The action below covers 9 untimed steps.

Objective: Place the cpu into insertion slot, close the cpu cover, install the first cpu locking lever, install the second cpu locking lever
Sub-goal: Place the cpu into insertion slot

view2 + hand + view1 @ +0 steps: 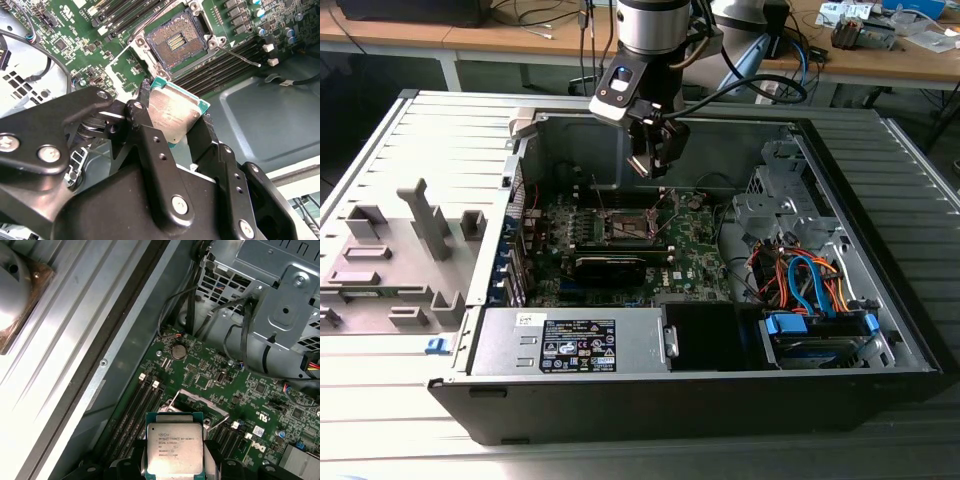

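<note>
Fingers (150,135) pinch the cpu (174,112) by two opposite edges, chip tilted between them. In the first wrist view the cpu (175,447) shows its silver lidded face. The insertion slot (175,42) lies beyond the fingertips, apart from the chip, with its gold contacts uncovered. The motherboard (695,250) sits inside the open computer case (720,400).
</note>
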Tool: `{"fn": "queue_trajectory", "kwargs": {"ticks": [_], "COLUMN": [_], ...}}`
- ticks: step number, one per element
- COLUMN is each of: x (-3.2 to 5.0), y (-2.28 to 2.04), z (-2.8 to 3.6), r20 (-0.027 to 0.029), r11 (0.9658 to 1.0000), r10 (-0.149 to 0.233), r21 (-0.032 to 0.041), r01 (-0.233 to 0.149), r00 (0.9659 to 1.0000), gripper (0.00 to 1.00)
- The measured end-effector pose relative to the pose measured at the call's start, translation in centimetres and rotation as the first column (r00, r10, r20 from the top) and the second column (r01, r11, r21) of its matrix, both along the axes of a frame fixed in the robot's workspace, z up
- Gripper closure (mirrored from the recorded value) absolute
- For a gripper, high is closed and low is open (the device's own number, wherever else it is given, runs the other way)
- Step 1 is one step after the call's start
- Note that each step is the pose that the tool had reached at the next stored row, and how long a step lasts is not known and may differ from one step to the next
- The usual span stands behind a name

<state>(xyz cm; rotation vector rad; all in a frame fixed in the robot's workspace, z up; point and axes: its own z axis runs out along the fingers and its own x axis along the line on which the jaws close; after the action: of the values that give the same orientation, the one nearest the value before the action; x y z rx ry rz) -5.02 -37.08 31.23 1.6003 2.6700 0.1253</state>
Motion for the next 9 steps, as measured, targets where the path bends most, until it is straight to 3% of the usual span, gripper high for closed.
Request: {"fn": "queue_trajectory", "kwargs": {"ticks": [9], "x": [0.00], "y": [0.00], "z": [-0.01], "r20": [0.0000], "r11": [1.0000], "r10": [-0.009], "r21": [0.0000], "r01": [0.009], "r00": [1.0000], "gripper": [0.46]}}
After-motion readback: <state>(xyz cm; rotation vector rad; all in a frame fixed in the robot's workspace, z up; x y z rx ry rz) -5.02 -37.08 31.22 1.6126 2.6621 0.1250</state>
